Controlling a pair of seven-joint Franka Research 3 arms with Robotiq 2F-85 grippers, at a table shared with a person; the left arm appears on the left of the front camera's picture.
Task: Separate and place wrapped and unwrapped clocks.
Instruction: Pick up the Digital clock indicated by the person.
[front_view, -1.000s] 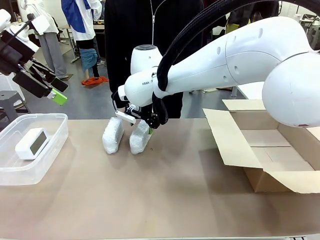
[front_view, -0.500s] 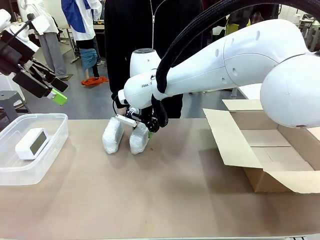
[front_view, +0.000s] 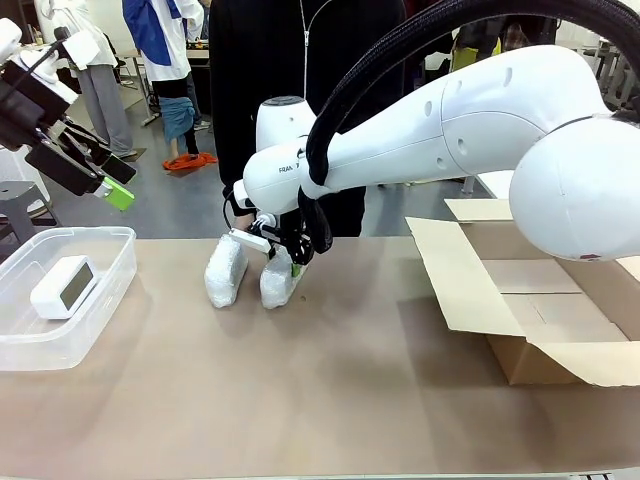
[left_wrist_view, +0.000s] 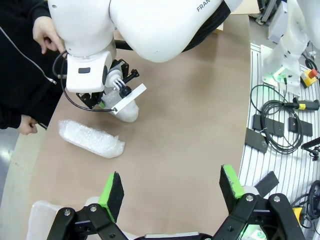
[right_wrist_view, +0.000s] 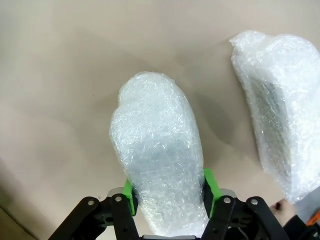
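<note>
Two wrapped clocks in white bubble wrap lie side by side at the table's far middle: the left one (front_view: 225, 270) (left_wrist_view: 90, 140) (right_wrist_view: 280, 105) and the right one (front_view: 277, 283) (right_wrist_view: 160, 165). My right gripper (front_view: 284, 262) (right_wrist_view: 169, 191) is down over the right bundle's far end, its green pads (right_wrist_view: 210, 187) pressed against both sides. The bare white clock (front_view: 62, 286) lies in the clear bin (front_view: 100, 310) at left. My left gripper (front_view: 105, 180) (left_wrist_view: 171, 186) hangs open high above the bin, holding nothing.
An open cardboard box (front_view: 540, 300) stands at the right with its flaps spread. A person in black stands at the far edge, a hand (left_wrist_view: 47, 34) just behind the bundles. Bare tabletop (front_view: 320, 400) stretches across the front.
My right arm has settled lower over the right bundle. The bundles, the bin and the left arm have stayed where they were.
</note>
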